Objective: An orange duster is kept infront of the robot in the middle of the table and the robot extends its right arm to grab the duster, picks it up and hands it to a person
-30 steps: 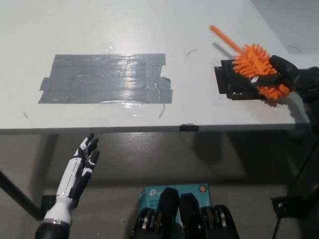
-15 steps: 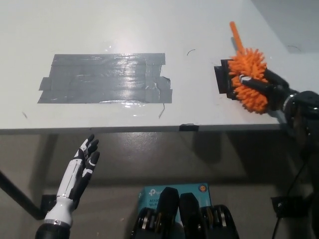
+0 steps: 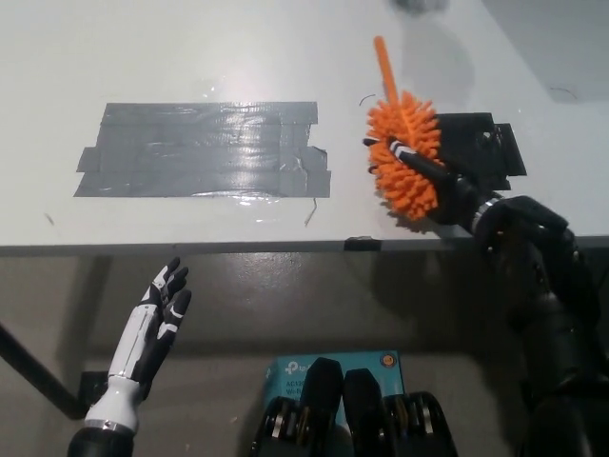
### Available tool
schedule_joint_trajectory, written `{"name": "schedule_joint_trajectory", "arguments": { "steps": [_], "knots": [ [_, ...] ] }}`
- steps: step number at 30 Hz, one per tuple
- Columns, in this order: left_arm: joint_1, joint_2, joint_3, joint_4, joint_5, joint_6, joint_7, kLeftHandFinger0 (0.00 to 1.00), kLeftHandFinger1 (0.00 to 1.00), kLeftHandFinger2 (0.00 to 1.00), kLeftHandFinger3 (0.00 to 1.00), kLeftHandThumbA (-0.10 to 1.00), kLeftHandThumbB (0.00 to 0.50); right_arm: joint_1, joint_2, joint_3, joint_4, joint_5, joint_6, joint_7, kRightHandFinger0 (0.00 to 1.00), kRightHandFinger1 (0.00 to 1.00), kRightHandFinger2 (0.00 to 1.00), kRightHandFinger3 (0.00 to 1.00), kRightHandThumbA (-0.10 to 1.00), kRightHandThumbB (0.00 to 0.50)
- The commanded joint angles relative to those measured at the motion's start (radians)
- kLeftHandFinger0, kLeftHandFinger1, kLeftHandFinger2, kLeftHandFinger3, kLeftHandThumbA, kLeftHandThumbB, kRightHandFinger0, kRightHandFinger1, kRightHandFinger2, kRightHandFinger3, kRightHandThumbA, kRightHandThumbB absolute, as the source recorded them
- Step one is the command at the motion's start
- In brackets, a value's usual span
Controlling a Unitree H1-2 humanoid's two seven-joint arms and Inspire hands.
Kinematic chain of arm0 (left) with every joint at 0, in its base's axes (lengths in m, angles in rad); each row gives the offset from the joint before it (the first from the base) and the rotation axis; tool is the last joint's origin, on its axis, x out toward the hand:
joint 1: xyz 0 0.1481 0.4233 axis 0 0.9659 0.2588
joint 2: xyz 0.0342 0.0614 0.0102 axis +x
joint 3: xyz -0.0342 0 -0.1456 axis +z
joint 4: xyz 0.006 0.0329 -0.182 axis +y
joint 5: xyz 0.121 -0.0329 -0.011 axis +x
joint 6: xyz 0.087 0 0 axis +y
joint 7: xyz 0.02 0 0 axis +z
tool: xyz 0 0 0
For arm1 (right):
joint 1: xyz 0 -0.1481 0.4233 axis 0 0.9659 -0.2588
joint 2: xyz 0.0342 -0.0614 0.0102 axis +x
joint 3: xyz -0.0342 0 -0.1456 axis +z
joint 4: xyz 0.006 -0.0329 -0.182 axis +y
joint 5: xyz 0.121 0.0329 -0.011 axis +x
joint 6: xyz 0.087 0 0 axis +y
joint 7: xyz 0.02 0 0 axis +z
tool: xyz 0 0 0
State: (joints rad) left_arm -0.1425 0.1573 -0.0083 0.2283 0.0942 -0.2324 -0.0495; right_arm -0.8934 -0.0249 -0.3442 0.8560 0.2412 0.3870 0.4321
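The black right hand (image 3: 433,179), fingers closed around the orange duster (image 3: 404,164), holds it above the table (image 3: 190,57) right of the grey tape patch (image 3: 205,150); handover remains, a person barely visible.
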Motion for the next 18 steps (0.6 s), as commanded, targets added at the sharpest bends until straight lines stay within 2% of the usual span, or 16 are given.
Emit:
{"name": "schedule_joint_trajectory", "arguments": {
  "steps": [1, 2, 5, 18],
  "knots": [
    [-0.023, 0.011, 0.004, -0.018, -0.010, -0.026, -0.004, 0.92, 1.00, 1.00, 1.00, 0.90, 0.069, -0.060, 0.050, -0.025, -0.091, 0.309, 0.083, 0.054, 0.00, 0.37, 0.73, 1.00, -0.10, 0.139],
    [-0.022, 0.012, 0.004, -0.017, -0.012, -0.029, -0.005, 0.91, 1.00, 1.00, 1.00, 0.90, 0.059, -0.059, 0.058, -0.030, -0.083, 0.303, 0.083, 0.051, 0.00, 0.34, 0.69, 1.00, -0.10, 0.145],
    [-0.017, 0.011, 0.004, -0.022, -0.010, -0.026, -0.005, 0.91, 1.00, 1.00, 1.00, 0.90, 0.052, -0.057, 0.065, -0.032, -0.056, 0.316, 0.083, 0.029, 0.00, 0.33, 0.66, 1.00, -0.10, 0.149],
    [-0.024, 0.011, 0.005, -0.013, -0.011, -0.031, -0.004, 0.90, 1.00, 1.00, 1.00, 0.90, 0.063, -0.030, 0.066, 0.027, -0.063, 0.374, 0.083, -0.035, 0.00, 0.32, 0.68, 1.00, -0.10, 0.137]
  ]
}}
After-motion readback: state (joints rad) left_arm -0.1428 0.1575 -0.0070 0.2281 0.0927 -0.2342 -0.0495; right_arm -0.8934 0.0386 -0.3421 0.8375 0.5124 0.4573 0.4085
